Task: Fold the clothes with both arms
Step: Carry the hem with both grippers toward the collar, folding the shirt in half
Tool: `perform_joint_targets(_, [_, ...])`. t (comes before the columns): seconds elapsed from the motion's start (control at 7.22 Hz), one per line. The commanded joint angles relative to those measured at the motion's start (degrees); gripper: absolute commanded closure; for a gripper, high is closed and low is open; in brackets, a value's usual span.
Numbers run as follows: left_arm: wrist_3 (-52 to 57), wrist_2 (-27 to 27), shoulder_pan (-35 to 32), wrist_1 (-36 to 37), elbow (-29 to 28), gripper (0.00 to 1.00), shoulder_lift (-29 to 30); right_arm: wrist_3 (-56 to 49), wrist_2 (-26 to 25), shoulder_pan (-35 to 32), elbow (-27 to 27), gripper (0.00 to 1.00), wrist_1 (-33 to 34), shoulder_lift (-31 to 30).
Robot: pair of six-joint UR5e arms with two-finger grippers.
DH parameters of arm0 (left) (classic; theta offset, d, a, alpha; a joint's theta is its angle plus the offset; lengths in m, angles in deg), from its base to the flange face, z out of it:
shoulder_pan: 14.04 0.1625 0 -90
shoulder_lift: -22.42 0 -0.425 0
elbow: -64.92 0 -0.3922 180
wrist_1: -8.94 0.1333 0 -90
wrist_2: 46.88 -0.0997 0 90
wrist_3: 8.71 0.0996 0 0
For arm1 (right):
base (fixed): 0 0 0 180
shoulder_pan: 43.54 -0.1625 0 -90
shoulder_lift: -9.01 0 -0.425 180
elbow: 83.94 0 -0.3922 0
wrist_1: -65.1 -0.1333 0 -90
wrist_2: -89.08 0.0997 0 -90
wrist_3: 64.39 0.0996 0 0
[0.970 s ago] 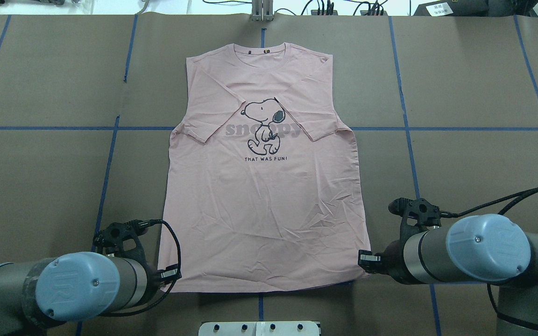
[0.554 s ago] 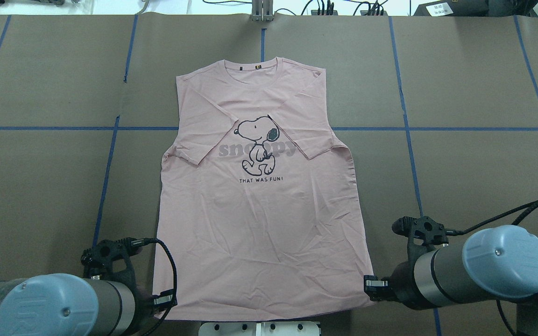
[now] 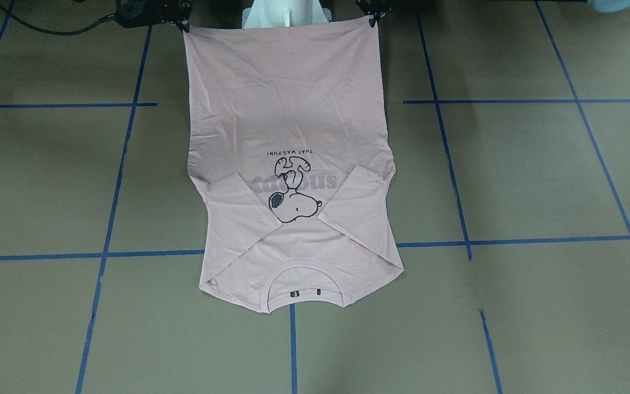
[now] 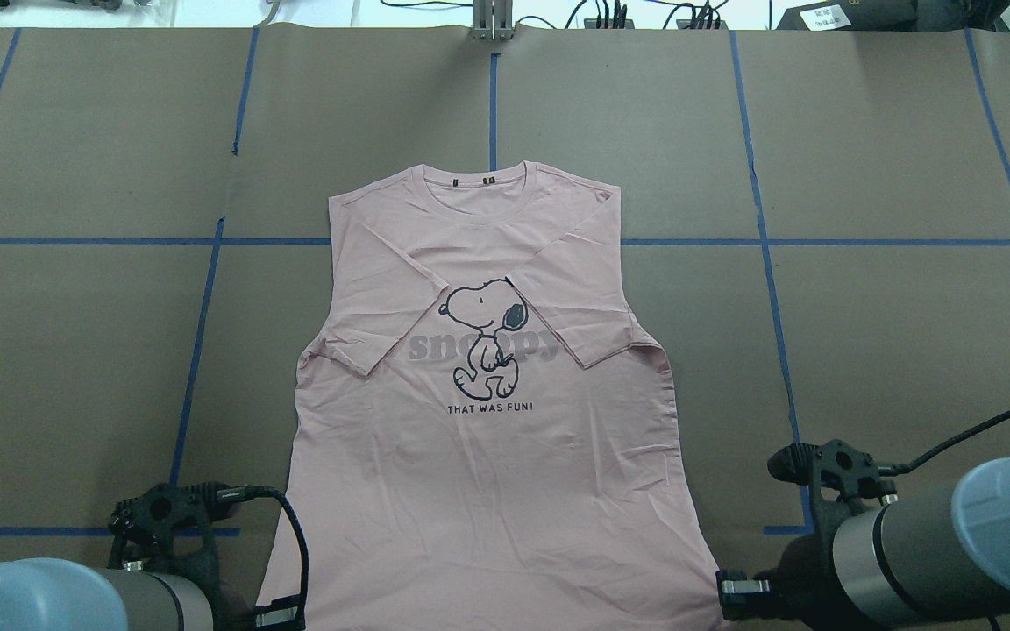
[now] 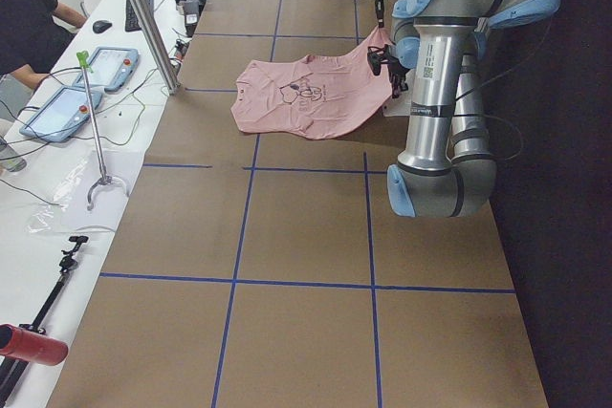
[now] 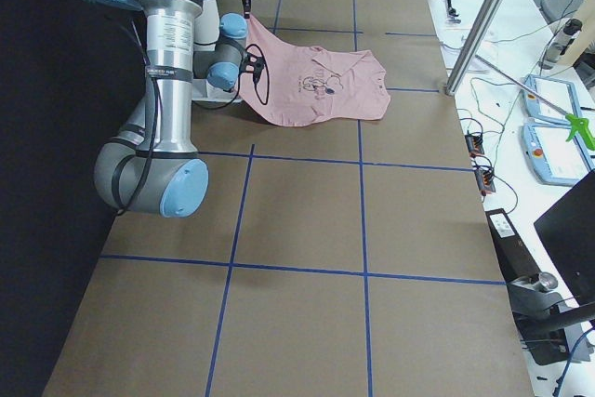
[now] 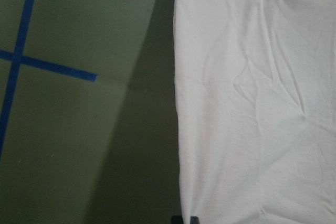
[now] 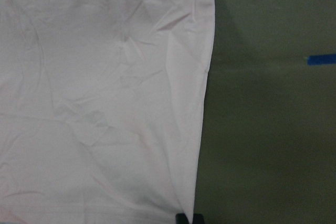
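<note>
T-shirt (image 3: 287,109) hem taut between left gripper (image 3: 372,22) and right gripper (image 3: 184,24); corners pinched.

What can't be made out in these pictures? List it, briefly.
- T-shirt hem: cut off by the overhead view's bottom edge.
- Grey lettering: middle letters covered by the Snoopy print and a folded sleeve.
- Collar labels: too small to read, every view.
- Left gripper, right gripper: cut off by the front view's top edge.

T-shirt (image 4: 487,473) pulled farther back along the table (image 4: 75,350)
</note>
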Motion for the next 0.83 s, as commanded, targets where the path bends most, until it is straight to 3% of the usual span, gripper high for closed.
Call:
perform_joint_targets(0.0, [10.1, 0.0, -8.8, -0.1, -5.1, 1.0, 4.4, -9.5, 0.4, -10.5, 5.1, 1.0, 0.0, 7.5])
perform_joint_targets(0.42, [22.8, 1.8, -22.9, -0.6, -9.9, 1.0, 6.1, -16.1, 0.1, -21.7, 17.0, 1.0, -0.3, 18.6])
perform_joint_targets(0.69, [25.2, 2.1, -28.1, -5.1, -22.2, 1.0, 12.1, -17.7, 0.4, -26.4, 27.7, 1.0, -0.2, 26.7])
